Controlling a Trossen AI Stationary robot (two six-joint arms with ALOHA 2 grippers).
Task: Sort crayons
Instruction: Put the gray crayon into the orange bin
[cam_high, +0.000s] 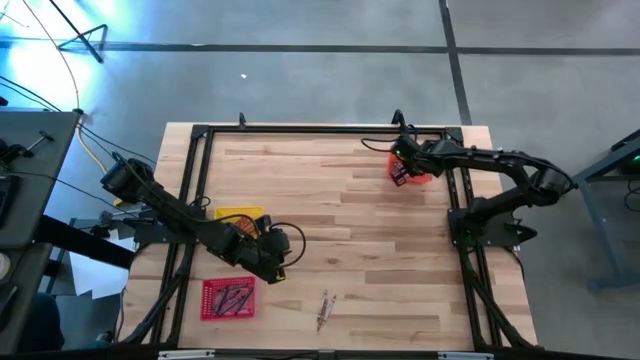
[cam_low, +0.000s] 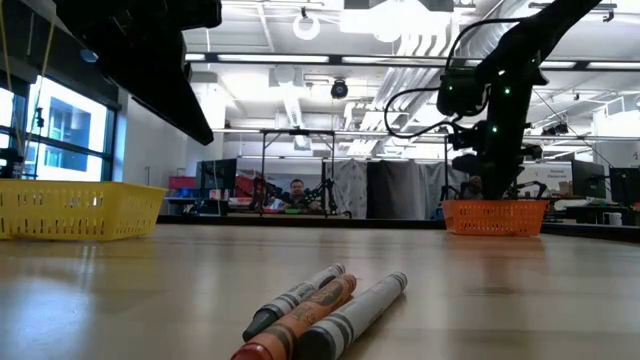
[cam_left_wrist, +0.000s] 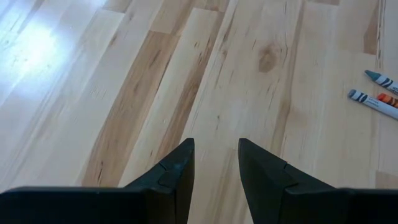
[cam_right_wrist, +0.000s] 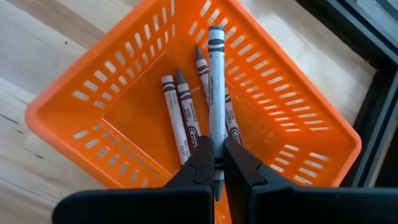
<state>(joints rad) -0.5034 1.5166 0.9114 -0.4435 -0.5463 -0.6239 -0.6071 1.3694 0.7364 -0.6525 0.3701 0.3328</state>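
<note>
Right claw (cam_right_wrist: 216, 163) is clamped on a grey paper-wrapped crayon (cam_right_wrist: 215, 81) above the orange slotted plastic tray (cam_right_wrist: 298, 155) at the table's far right; crayon's long axis runs straight out from the fingers. Only the wrist view shows three more grey crayons (cam_right_wrist: 181, 118) lying inside. Left claw (cam_left_wrist: 216, 163), fingers apart & empty, hangs over bare wooden table (cam_left_wrist: 124, 93) betw. the yellow tray (cam_high: 240, 214) & red tray (cam_high: 227, 298). Low view shows three loose crayons (cam_low: 320, 318) lying parallel near the front edge.

The left gripper (cam_left_wrist: 216, 163) hangs over bare wooden table (cam_left_wrist: 124, 81), its two dark fingers (cam_left_wrist: 177, 171) parted with nothing between them. At the frame's right edge lie crayons (cam_left_wrist: 376, 93), cut off, seemingly grey, orange and teal.
</note>
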